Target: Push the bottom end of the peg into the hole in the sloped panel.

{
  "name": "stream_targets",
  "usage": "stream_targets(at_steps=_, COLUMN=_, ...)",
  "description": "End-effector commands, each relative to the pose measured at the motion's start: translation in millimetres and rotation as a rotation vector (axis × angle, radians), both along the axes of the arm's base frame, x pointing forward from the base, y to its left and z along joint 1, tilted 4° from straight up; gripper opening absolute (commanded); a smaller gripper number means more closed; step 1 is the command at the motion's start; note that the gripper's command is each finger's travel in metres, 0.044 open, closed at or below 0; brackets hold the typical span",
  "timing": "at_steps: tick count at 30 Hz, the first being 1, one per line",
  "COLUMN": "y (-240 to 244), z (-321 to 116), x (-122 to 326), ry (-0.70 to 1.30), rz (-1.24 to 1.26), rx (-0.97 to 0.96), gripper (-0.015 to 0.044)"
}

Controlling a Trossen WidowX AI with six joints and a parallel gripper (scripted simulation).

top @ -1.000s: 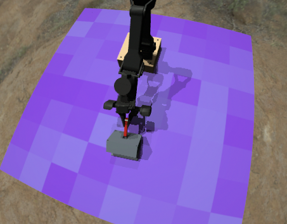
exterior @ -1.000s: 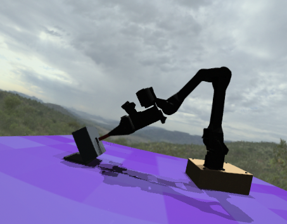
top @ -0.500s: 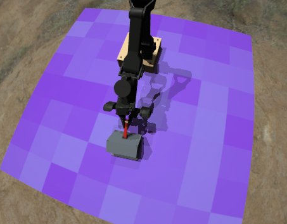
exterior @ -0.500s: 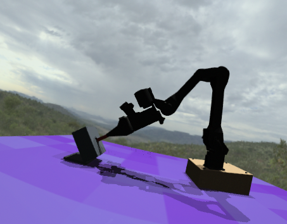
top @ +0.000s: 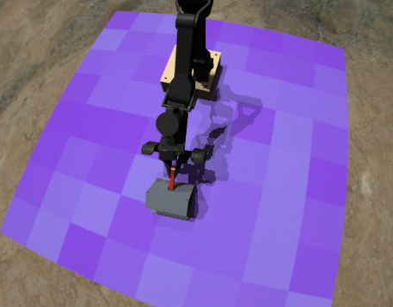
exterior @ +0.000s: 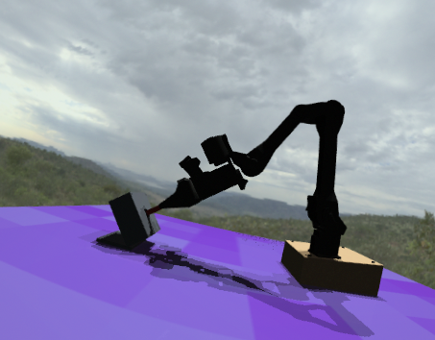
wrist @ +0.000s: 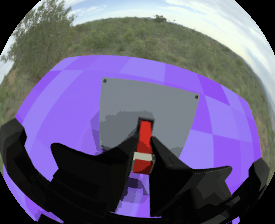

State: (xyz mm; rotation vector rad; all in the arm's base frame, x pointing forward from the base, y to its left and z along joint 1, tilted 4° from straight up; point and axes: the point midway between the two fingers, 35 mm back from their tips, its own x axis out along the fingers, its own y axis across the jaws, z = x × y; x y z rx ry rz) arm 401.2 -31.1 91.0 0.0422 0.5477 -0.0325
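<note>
The grey sloped panel point(top: 169, 201) point(exterior: 128, 217) point(wrist: 120, 102) stands in front of the robot, its holed face towards the arm. My gripper point(top: 173, 173) point(exterior: 161, 206) point(wrist: 144, 139) is shut on the red peg point(top: 172, 180) point(exterior: 153, 210) point(wrist: 145, 132), near the end with a white band. The peg slants down to the face, roughly along the gripper's line. Its far end is at the hole point(wrist: 140, 120), whose dark edge shows around the end in the wrist view. The peg's end appears to be inside the hole's mouth; its depth is hidden. The fingertips are a short way off the face.
The arm's wooden base block point(top: 169, 71) point(exterior: 336, 274) stands behind the gripper, away from the panel. The panel's dark foot point(exterior: 110, 238) rests on the purple checked table point(top: 225, 225) point(exterior: 53, 288). Shadows of the arm fall beside the panel.
</note>
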Motion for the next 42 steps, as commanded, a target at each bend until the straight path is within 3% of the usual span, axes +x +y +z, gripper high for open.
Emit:
stream_targets(at_steps=1, y=-0.1, z=0.1, x=3.0, ry=-0.005, rz=-0.001, rx=0.000, gripper=0.0000)
stream_targets(at_steps=42, y=-1.2, z=-8.4, x=18.6, ry=-0.006, rz=-0.001, rx=0.000, gripper=0.0000)
